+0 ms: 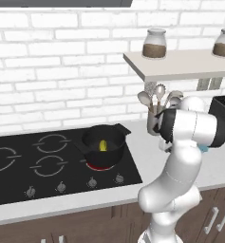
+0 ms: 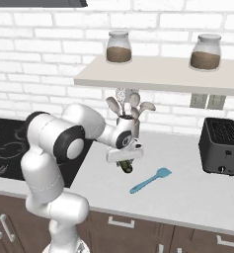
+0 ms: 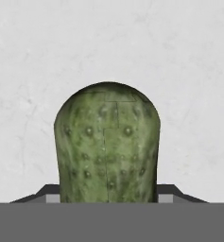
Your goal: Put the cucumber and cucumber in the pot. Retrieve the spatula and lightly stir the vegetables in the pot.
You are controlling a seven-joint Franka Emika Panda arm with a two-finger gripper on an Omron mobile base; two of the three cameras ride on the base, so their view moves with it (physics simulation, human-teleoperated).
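Gripper (image 2: pixel 125 162) is low over the pale grey counter (image 2: pixel 187 197), pointing down, jaws standing on either side of the dark green, bumpy, stubby cucumber piece (image 3: pixel 107 146). In the hand view the dark finger tips (image 3: pixel 168 193) sit right at the cucumber's flanks. Whether the pads actually press on it cannot be told from these pictures; jaws look about cucumber-wide. The cucumber lies on the counter under the hand, seen lengthwise along the approach, so the jaws span its short width, which I judge the sensible axis for a stubby cylinder.

Just beside it, toward the toaster, lies the slim light-blue spatula (image 2: pixel 150 181), flat on the counter, apart from the cucumber and untouched. Behind the hand stands a holder of grey metal spoons and ladles (image 2: pixel 127 106).

Well apart, on the black cooktop (image 1: pixel 19 182), sits the small round black pot (image 1: pixel 103 142) with a short handle, over a red-glowing burner. A yellow-green cucumber piece (image 1: pixel 103 145) already lies inside.

Judgement: first vegetable done, second at the grasp stage; stirring not yet begun. Risk: the round piece could roll if pinched off-centre.
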